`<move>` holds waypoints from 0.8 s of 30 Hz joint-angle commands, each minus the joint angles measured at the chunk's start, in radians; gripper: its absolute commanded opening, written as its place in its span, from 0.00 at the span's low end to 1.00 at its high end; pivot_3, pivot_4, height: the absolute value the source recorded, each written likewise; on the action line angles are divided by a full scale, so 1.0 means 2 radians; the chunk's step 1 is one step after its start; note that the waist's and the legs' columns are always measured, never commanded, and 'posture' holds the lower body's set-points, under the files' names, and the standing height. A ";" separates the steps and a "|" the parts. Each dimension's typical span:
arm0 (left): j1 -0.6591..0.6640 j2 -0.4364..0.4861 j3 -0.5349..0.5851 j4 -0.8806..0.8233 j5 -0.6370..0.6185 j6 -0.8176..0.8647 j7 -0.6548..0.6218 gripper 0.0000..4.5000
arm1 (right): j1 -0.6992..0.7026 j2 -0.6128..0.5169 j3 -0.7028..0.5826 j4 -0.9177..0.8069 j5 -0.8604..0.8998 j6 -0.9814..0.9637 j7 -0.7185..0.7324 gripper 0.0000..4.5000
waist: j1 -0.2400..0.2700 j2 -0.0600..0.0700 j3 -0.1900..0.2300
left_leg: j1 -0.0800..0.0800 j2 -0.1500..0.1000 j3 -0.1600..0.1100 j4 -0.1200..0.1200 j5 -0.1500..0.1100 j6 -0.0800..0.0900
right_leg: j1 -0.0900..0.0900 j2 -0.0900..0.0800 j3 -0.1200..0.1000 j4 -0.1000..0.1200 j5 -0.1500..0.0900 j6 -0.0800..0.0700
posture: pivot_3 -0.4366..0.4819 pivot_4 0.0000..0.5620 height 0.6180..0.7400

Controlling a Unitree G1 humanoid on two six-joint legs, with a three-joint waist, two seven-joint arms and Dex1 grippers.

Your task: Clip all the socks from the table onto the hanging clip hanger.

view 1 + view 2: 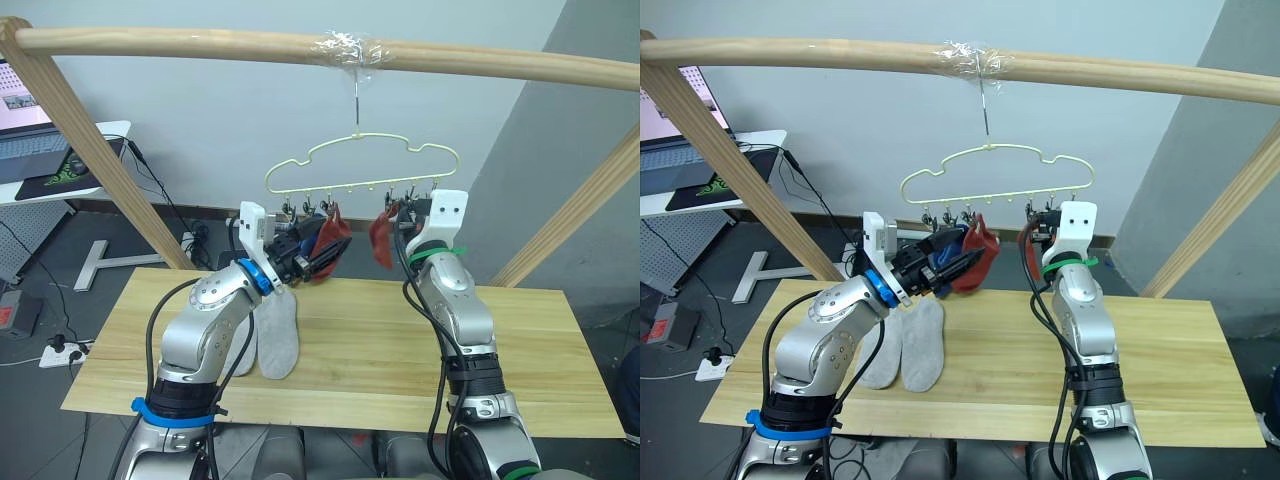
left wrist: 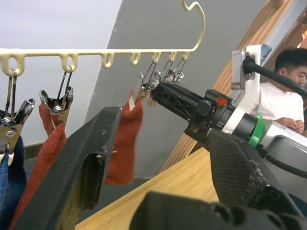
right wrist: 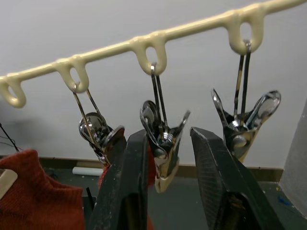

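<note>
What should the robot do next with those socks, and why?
Probably lower the left claw, which stands open and empty by the clip hanger, to pick up a grey sock from the table. Two grey socks lie there unclipped, while the red socks and a blue one already hang.

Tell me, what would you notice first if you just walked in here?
Probably the yellow clip hanger dangling from a wooden pole, with red socks and a blue one clipped on it. Both robot grippers are raised to its clips: the left gripper by a red sock, the right gripper around a metal clip. Two grey socks lie on the table.
</note>
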 commanded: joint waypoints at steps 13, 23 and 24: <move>-0.005 -0.002 0.001 -0.017 -0.004 -0.013 -0.002 0.74 | -0.018 0.005 0.019 -0.025 -0.001 -0.009 0.006 0.31 | 0.000 0.000 0.000 | 0.000 0.000 0.000 0.000 0.000 0.000 | 0.000 0.000 0.000 0.000 0.000 0.000 | 0.66 0.25 1.00; -0.008 -0.002 0.006 -0.022 -0.009 -0.016 -0.004 0.74 | -0.029 0.007 0.016 -0.006 0.002 -0.027 0.008 0.31 | 0.000 0.000 0.000 | 0.000 0.000 0.000 0.000 0.000 0.000 | 0.000 0.000 0.000 0.000 0.000 0.000 | 0.67 0.23 1.00; -0.009 -0.003 0.008 -0.023 -0.011 -0.016 -0.003 0.74 | -0.029 0.006 0.015 -0.006 0.002 -0.028 0.008 0.31 | 0.000 0.000 0.000 | 0.000 0.000 0.000 0.000 0.000 0.000 | 0.000 0.000 0.000 0.000 0.000 0.000 | 0.67 0.23 1.00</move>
